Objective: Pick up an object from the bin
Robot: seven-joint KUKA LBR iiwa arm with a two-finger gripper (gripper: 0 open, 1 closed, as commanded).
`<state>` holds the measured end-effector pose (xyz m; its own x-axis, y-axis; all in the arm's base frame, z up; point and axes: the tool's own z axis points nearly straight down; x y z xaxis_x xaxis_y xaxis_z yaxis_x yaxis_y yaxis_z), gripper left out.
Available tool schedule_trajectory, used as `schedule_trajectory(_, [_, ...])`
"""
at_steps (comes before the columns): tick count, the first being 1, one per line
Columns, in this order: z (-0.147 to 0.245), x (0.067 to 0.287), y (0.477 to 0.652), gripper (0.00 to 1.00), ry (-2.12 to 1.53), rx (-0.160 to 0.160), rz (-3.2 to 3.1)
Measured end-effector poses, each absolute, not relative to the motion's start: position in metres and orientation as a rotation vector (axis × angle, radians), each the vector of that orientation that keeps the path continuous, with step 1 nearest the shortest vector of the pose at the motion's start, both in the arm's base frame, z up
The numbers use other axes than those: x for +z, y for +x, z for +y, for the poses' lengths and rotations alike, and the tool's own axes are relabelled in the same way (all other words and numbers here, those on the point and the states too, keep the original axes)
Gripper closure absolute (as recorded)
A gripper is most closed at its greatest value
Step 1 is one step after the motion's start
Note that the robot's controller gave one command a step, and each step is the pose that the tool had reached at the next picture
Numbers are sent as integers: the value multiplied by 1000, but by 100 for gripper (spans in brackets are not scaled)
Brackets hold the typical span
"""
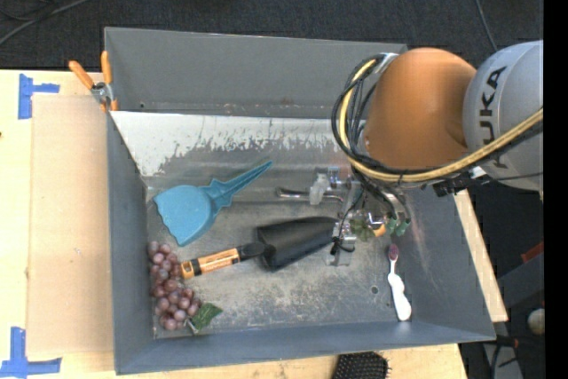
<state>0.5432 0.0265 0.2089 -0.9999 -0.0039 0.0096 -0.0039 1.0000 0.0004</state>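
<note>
Orange wrist cover (pixel 417 106) above the right half of the grey bin (pixel 266 84), jaws down by the black tool (pixel 293 244).
That black tool, tapered and with an orange handle, lies across the bin's middle. The jaws sit right at its broad right end, and whether they are apart or together cannot be told. A blue scoop (pixel 191 210) lies up-left of the tool, purple grapes (pixel 169 284) are just below its handle end, and a small white utensil (pixel 398 284) lies to its right, past the jaws.

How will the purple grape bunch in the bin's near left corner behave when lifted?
The grape bunch probably flexes and dangles, being many small round balls clustered. The balls may slip from a pinch; its leaf looks flimsy.
</note>
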Motion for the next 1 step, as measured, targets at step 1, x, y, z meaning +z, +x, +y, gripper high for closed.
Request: schedule_trajectory(1, [26, 214, 545, 0, 5, -1, -3140])
